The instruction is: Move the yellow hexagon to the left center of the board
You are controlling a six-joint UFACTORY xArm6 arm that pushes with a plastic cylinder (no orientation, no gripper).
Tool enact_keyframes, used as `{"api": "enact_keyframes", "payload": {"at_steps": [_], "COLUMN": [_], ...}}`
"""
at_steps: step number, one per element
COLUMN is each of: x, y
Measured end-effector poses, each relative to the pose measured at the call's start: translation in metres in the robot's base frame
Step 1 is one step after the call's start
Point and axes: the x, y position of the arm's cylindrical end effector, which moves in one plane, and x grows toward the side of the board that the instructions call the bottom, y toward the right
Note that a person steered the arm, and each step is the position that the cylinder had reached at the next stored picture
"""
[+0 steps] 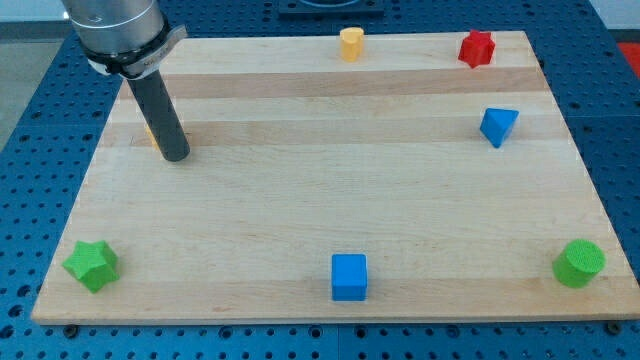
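Currently my tip (176,156) sits at the board's (300,190) left-center, grasping nothing, touching a yellow-orange sliver (149,132), mostly hidden behind the rod. Upper frame center: a yellow block (351,43), shape unclear.

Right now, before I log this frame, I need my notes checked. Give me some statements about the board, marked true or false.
1. My tip is near the left edge of the board. True.
2. The red star sits at the view's bottom left. False: it is at the top right; the green star is at the bottom left.
3. The blue cube lies at the bottom centre. True.
4. The green cylinder touches the blue triangle. False: they are well apart.
5. A yellow block sits by the top edge. True.
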Motion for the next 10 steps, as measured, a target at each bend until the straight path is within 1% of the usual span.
{"api": "enact_keyframes", "payload": {"at_steps": [2, 3, 5, 8, 10], "x": [0.000, -0.002, -0.030, -0.032, -0.032], "y": [0.028, 0.028, 0.013, 0.002, -0.025]}}
